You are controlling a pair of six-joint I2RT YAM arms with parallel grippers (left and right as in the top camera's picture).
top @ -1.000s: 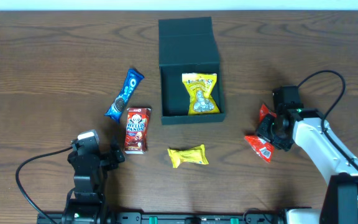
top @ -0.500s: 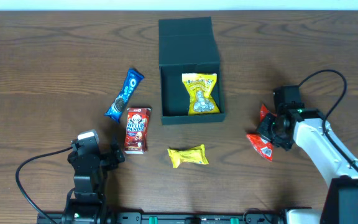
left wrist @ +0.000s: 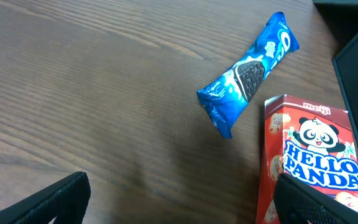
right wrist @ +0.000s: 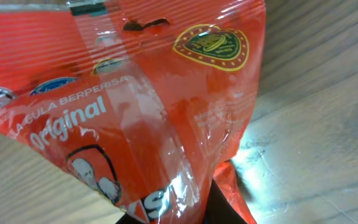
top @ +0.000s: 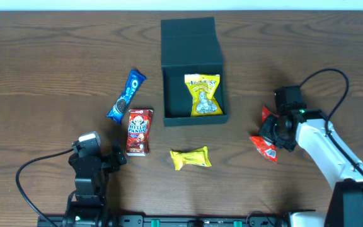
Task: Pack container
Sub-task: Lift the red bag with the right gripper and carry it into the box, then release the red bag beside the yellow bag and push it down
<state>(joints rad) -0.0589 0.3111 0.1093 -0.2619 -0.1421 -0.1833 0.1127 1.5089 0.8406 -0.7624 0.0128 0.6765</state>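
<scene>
Right then, the container (top: 193, 69) sat on the brown desk (top: 43, 63), near the far middle. It was a dark green box, and its lid (top: 188, 39) was open and lay flat behind it. One yellow packet (top: 203, 94) lay inside the box, on the right side.

A second yellow packet (top: 191, 158) lay on the desk, a bit in front of the box and apart from it. To the left of the box was a blue cookie packet (top: 126, 96), lying at a slant. Just below it stood a red Hello Panda box (top: 139, 131). The two were very near each other, but I could not tell if they touched.

The left claw (top: 117, 156) was low down on the left side of the desk, just beside the Hello Panda box. Its two fingers (left wrist: 61, 199) were spread wide, and it held nothing.

The right claw (top: 273, 131) was off to the right of the container, well apart from it. It was closed tight on a red packet (top: 265, 146). In the right wrist view, this shiny red packet filled about half the picture and bore the word "Original". From above, red bits of it stuck out on both sides of the claw, and I could not tell if it was off the desk.
</scene>
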